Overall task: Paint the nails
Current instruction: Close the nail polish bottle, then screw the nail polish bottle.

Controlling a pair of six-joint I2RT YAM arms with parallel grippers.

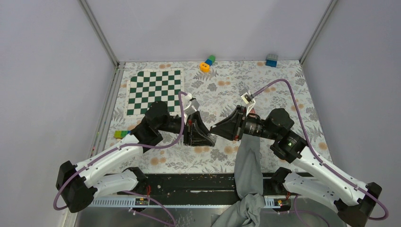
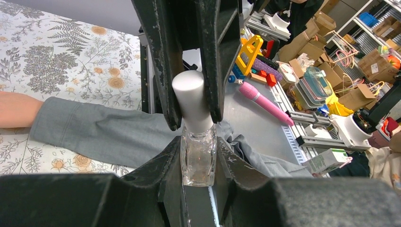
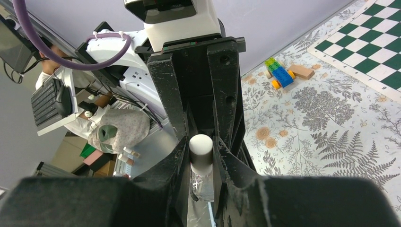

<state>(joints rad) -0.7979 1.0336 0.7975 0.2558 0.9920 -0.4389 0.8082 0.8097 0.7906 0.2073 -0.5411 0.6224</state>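
The left gripper is clamping the clear polish bottle, and the right gripper is pinching its white cap. The nails are staying hidden, with the grey sleeve lying beneath the right jaws.

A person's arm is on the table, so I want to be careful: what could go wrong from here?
1. The left hand clamps the bottle and the right hand its cap; a jerky pull could spill polish.
2. The sleeve lies right under the right arm, so a dip there could strike the person.
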